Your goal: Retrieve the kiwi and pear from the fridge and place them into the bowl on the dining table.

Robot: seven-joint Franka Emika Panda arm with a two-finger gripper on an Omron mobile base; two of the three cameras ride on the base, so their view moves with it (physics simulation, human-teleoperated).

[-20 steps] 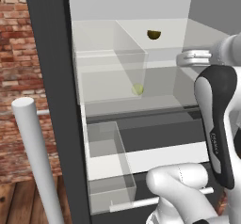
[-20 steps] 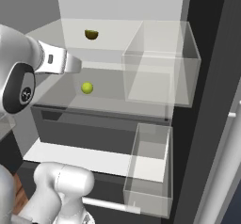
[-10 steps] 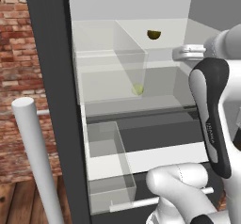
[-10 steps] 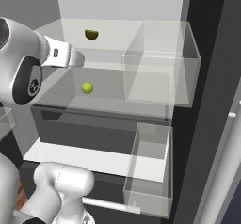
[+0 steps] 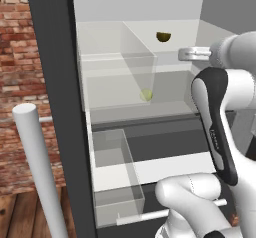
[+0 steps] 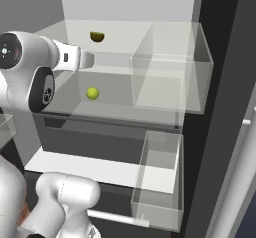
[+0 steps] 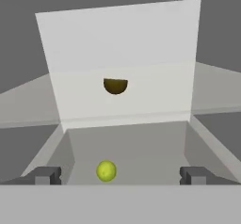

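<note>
Claw (image 7: 117,176) fingers stand wide apart with nothing between them, their two dark tips (image 7: 47,175) at 8 and 4 o'clock along the bottom of the hand view, and the pear (image 7: 106,171) shows in the gap between them, a little toward 9 o'clock of centre and just beyond the tips. That is the relation the next move turns on, as I judge it: the pear lies below the level of the open claw, on the lower glass shelf of the fridge (image 5: 60,107), so the hand must come down to bring the fingers to either side of it; being near round, it offers no long axis to line up with. In the right base view the hand (image 6: 82,59) hangs at about 11 o'clock of the pear (image 6: 92,93), near it but apart. Farther back and one shelf up, at 12 o'clock in the hand view, lies the kiwi (image 7: 115,85), with only its lower half visible. Against the frames of a second ago, the fruits have not stirred, while the arm's dark-jointed upper link has swung up and in toward the shelves in both base views, and the hand has levelled to point into the fridge. Bowl and table lie outside these views.
</note>
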